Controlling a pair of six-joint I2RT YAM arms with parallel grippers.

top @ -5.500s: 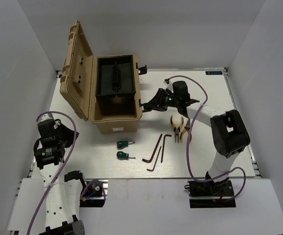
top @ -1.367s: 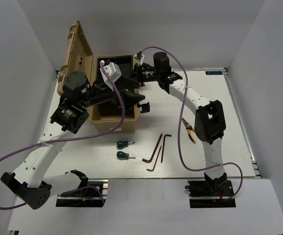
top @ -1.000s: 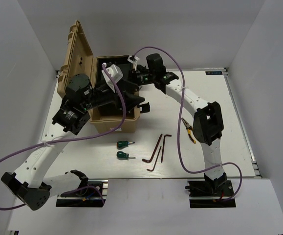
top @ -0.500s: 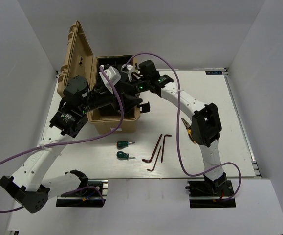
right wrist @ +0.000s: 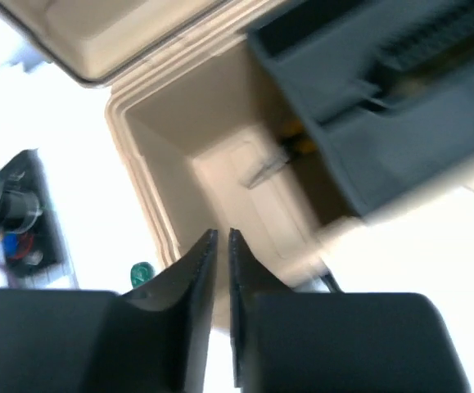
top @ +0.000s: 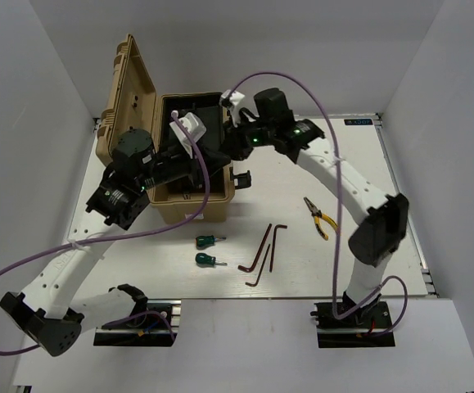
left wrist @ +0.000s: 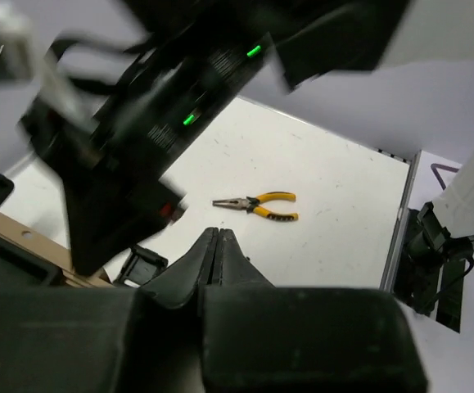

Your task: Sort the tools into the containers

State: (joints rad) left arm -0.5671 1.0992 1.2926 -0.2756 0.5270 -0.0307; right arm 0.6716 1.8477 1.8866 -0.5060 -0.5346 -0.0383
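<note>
One yellow-and-black pliers (top: 318, 217) lies on the table right of centre; it also shows in the left wrist view (left wrist: 257, 203). Two green-handled screwdrivers (top: 209, 241) (top: 208, 259) and three dark hex keys (top: 263, 252) lie in front of the open tan toolbox (top: 196, 213). My left gripper (top: 218, 166) (left wrist: 218, 232) is shut and empty over the box's right edge. My right gripper (top: 227, 147) (right wrist: 222, 233) is shut and empty above the box's interior (right wrist: 220, 164). A yellow glint (right wrist: 298, 141) shows deep in the box under the black tray (right wrist: 384, 90). A green handle (right wrist: 141, 273) shows outside the box.
The toolbox lid (top: 130, 106) stands open at the left. Black latches (top: 241, 176) stick out on the box's right side. Both arms cross over the box, their purple cables (top: 318, 115) looping above. White walls close in the table on three sides.
One pliers has left the table since the earliest frame. In the last second my right arm has swung its elbow out to the right, gripper still over the box. The left arm has risen and moved in over the box since the earliest frame.
</note>
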